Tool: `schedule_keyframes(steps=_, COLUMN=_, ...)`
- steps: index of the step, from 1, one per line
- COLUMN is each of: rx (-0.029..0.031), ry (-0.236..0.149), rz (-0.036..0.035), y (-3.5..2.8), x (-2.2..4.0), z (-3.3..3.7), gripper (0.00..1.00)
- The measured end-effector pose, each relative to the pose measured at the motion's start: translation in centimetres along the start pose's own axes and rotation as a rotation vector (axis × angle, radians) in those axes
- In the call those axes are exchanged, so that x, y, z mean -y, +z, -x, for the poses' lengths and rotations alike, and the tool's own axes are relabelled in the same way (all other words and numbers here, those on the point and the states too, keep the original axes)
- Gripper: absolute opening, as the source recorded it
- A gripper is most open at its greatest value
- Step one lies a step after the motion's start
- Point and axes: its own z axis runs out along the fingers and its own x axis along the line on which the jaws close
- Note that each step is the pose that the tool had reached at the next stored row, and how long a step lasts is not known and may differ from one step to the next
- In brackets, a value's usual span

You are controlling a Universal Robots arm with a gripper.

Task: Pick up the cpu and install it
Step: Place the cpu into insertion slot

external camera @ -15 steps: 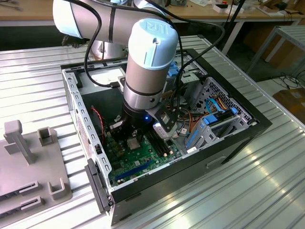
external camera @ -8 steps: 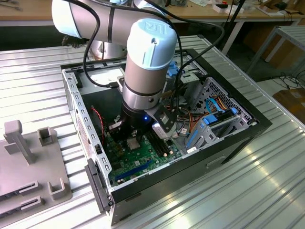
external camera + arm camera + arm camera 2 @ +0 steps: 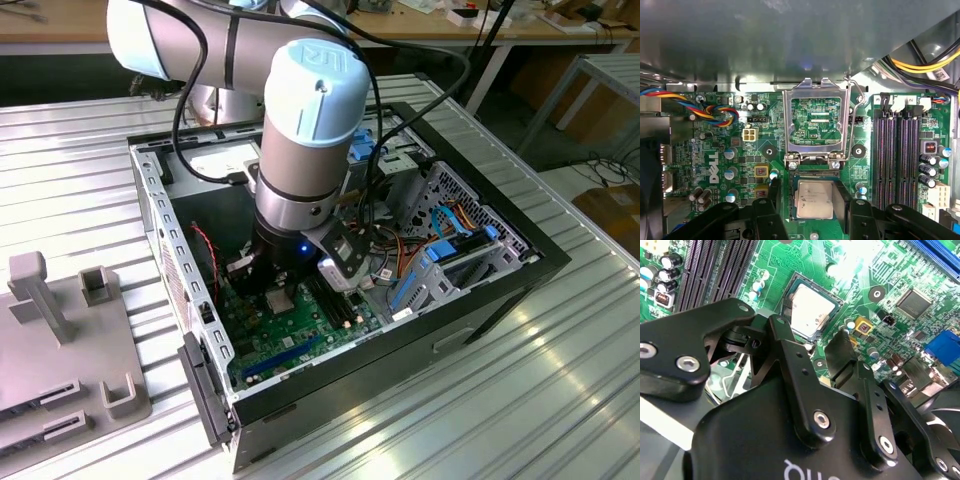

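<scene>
The gripper (image 3: 812,196) hangs just over the green motherboard (image 3: 690,150), its jaws about half open. In both wrist views the black fingers (image 3: 790,355) stand on either side of the cpu (image 3: 814,200), which lies flat in its socket with its silvery top up. Whether a fingertip brushes the socket's edge is hard to tell, but both fingers look clear of the chip itself.

Just beyond the cpu, the hollow metal socket frame (image 3: 786,125) stands hinged open, with its wire lever (image 3: 856,120) beside it. The long black memory slots (image 3: 895,155) run next to the socket. A bundle of coloured wires (image 3: 715,107) curls over the board on the socket's other side.

In the exterior view the arm (image 3: 305,130) reaches from the upper left of the frame into the open computer case (image 3: 400,365) at the centre. The case lies on a ribbed metal table (image 3: 560,400). A grey fixture (image 3: 60,340) sits at the lower left, well apart from the case.
</scene>
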Motion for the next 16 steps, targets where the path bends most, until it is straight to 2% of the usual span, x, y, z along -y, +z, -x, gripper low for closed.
schedule_keyframes(steps=11, rx=0.0, ry=-0.003, rz=0.0, y=0.06, x=0.0, z=-0.2, gripper=0.54)
schedule_keyframes(steps=16, rx=0.0, ry=-0.003, rz=0.0, y=-0.05, x=0.0, z=0.01, gripper=0.54)
